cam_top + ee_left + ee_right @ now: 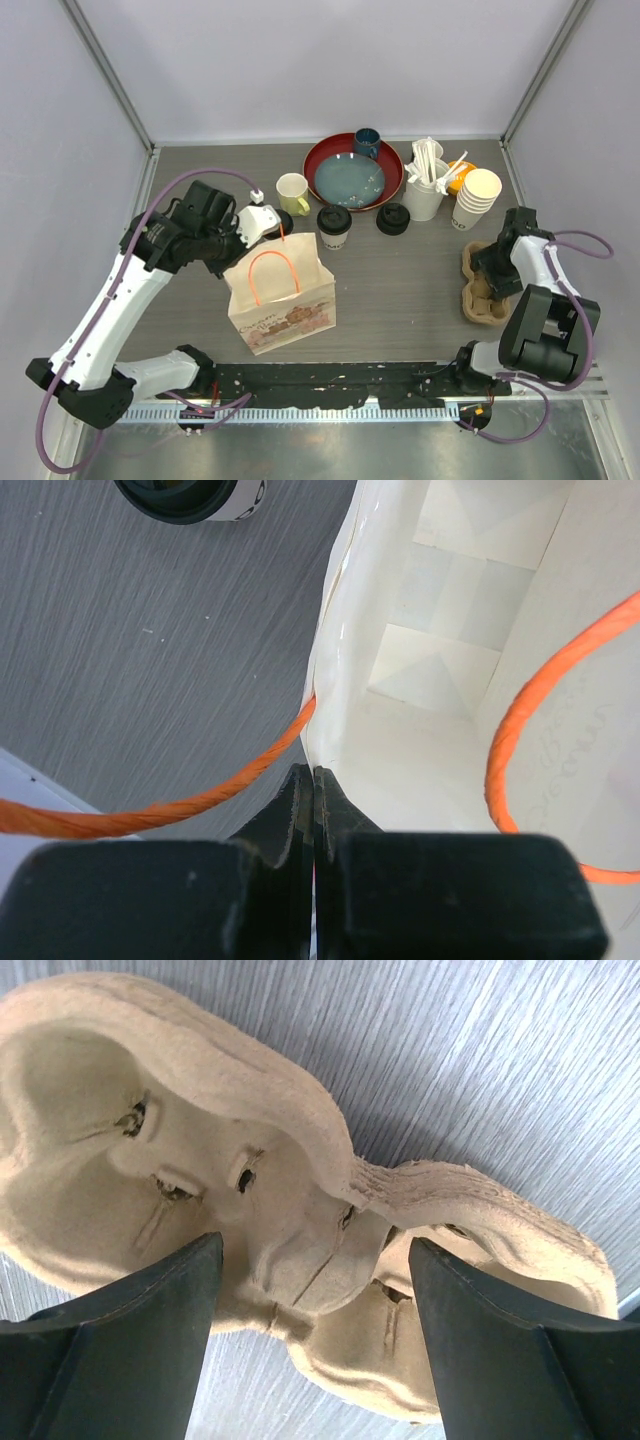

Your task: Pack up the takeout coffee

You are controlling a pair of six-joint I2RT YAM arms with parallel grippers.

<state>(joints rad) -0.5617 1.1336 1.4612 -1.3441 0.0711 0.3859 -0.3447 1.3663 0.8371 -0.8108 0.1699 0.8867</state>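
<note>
As wrist views reveal, left jaws clamp bag [440, 600], right jaws released over carrier [250, 1090]

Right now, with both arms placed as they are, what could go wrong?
1. Left jaws are shut on the thin rim of the paper bag; a hard pull could tear it or tip the bag.
2. Right jaws stand open astride the middle of the pulp cup carrier; closing may crush the light, empty carrier or make it skid.
3. The nearer lidded coffee cup stands just behind the bag; pushing the bag back could topple it.
</note>
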